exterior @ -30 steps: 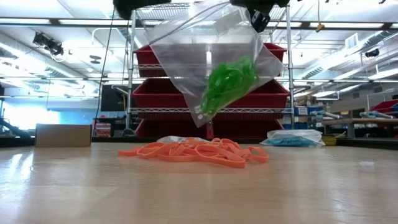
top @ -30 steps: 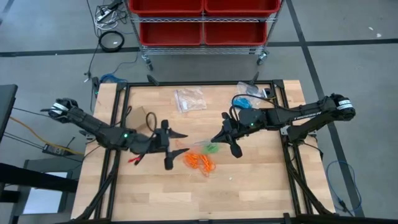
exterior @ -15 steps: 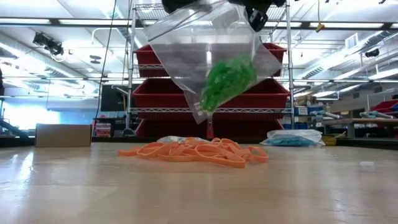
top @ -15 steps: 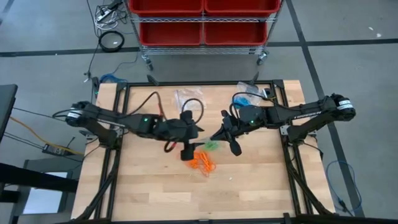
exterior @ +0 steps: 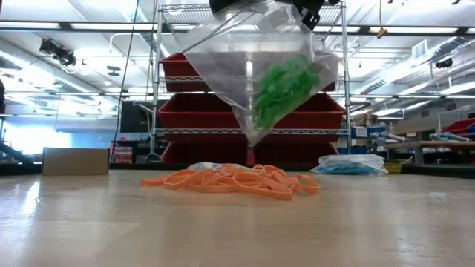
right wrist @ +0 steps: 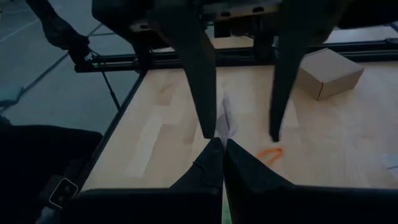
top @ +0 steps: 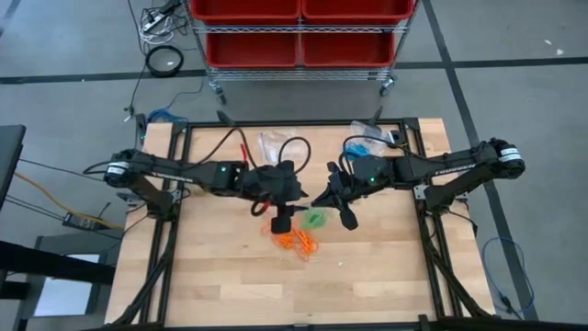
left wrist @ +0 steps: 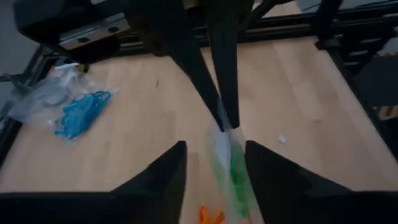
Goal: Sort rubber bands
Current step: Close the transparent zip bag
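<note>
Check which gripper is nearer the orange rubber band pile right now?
Left. The left gripper hangs high above the orange rubber bands, fingers open beside the bag of green bands. The right gripper is farther off, pinching that bag's edge.

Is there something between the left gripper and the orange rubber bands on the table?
Yes. The clear bag with green rubber bands, pinched by the right gripper, hangs above the orange rubber bands, between the left gripper fingers.

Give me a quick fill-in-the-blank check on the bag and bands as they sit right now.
1. The clear bag hanging above the table holds ____ bands.
2. The loose pile on the table under it is ____.
3. The right gripper is ____ on the bag's edge.

Missing: green; orange; shut
</note>
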Controlling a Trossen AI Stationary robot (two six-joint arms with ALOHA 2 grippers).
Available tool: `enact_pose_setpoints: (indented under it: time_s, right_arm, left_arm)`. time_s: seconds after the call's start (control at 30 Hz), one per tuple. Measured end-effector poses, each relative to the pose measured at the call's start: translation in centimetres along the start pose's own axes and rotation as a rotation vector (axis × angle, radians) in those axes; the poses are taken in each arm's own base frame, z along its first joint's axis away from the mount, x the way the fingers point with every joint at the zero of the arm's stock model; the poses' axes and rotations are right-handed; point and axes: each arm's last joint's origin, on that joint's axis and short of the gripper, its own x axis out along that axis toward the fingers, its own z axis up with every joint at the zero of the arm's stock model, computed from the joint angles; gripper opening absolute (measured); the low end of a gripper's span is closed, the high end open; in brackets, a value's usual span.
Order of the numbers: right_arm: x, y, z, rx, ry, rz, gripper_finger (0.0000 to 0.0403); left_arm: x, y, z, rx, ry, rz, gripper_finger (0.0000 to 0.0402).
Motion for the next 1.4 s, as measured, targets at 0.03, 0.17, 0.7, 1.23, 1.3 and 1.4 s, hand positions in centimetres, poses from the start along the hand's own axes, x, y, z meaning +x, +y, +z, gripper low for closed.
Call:
enact_pose_setpoints:
  time_s: [0.03,0.17,0.7,1.23,1.3,1.4]
  right_arm:
    - [0.0,0.0,0.0,0.0,0.0,0.0,0.0]
    - [0.0,0.0,0.1,-0.007,-0.007,0.0,0.0]
    - [0.0,0.0,0.1,-0.008,-0.008,-0.001,0.0]
    - [0.0,0.0,0.0,-0.009,-0.006,-0.004,0.0]
    - [0.0,0.0,0.0,-0.01,-0.006,-0.003,0.0]
    - [0.0,0.0,0.0,-0.009,-0.004,-0.004,0.0]
  left_arm:
    - [0.0,0.0,0.0,-0.001,-0.001,-0.019,0.0151]
    - [0.2,0.0,0.0,-0.001,-0.001,-0.039,0.0131]
    - [1.6,0.2,-0.2,-0.002,-0.007,-0.011,0.0144]
    - [1.6,0.0,-0.9,0.015,0.062,-0.06,0.0035]
    - [1.5,0.0,-1.0,0.007,0.075,-0.061,0.0064]
    - [1.5,0.0,-1.2,0.007,0.096,-0.062,0.0109]
